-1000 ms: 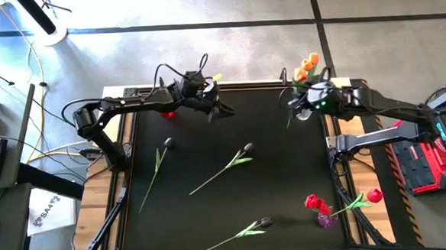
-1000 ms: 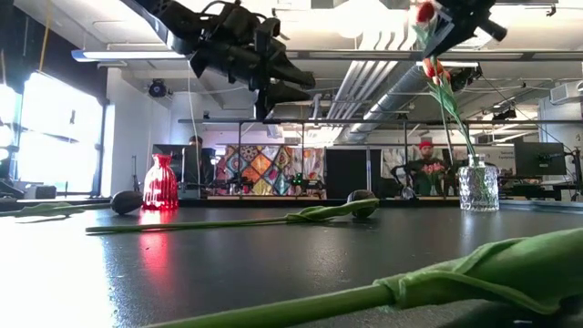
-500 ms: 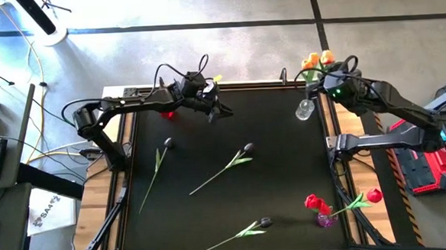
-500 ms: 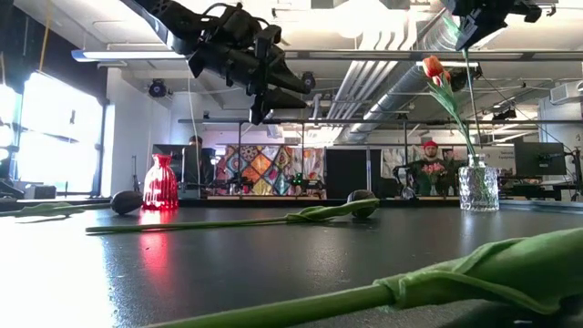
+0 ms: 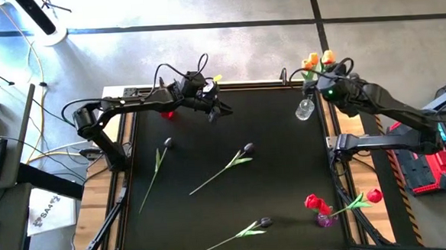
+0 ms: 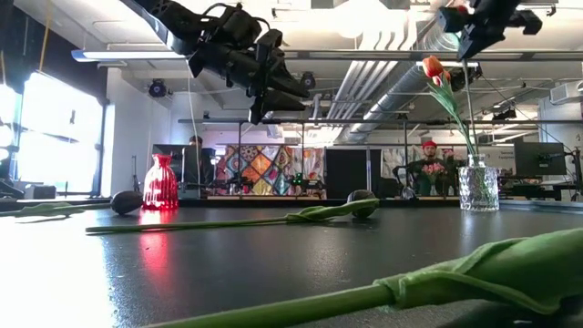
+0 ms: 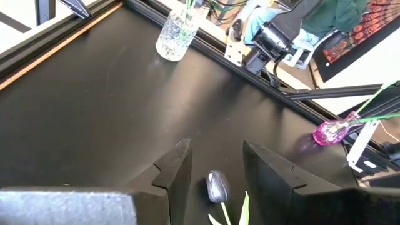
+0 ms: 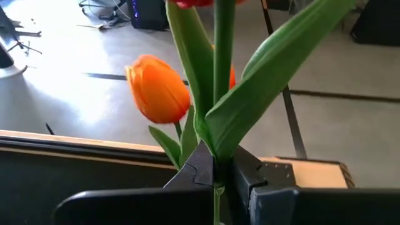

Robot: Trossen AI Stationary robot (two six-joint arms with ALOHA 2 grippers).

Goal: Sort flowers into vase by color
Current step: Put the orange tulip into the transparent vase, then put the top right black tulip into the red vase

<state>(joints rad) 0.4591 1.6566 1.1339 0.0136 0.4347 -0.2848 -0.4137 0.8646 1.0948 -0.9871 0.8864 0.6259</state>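
My right gripper (image 5: 318, 87) is high over the table's far right corner, above the clear glass vase (image 5: 305, 109), and shut on a red tulip (image 8: 219, 75). An orange tulip (image 6: 434, 66) stands with its stem in that vase (image 6: 478, 187). My left gripper (image 7: 212, 165) hovers open, high over the far middle of the table (image 5: 220, 110), touching nothing. Through its fingers I see a black tulip head (image 7: 217, 186) lying below on the table. Three black tulips (image 5: 247, 148) (image 5: 165, 145) (image 5: 263, 223) lie flat on the mat. My right gripper pinches the tulip's green stem (image 8: 217, 164) between its two fingers (image 8: 199, 164), just below where a broad leaf (image 8: 275, 69) branches off. The head stands beyond the fingertips. The flower is lifted clear of the table, and its thin stem (image 6: 467, 100) hangs down toward the clear vase.
A red vase (image 5: 166, 113) stands at the far left behind my left arm. A purple vase (image 5: 325, 220) with red tulips (image 5: 313, 203) sits at the near right corner. The mat's middle holds only the lying black tulips. People show in the room beyond the table.
My right gripper has moved up and toward the table's far right corner, away from a spot right over the clear vase, and has turned, still shut on the tulip. The held tulip's head is still out past the far edge.
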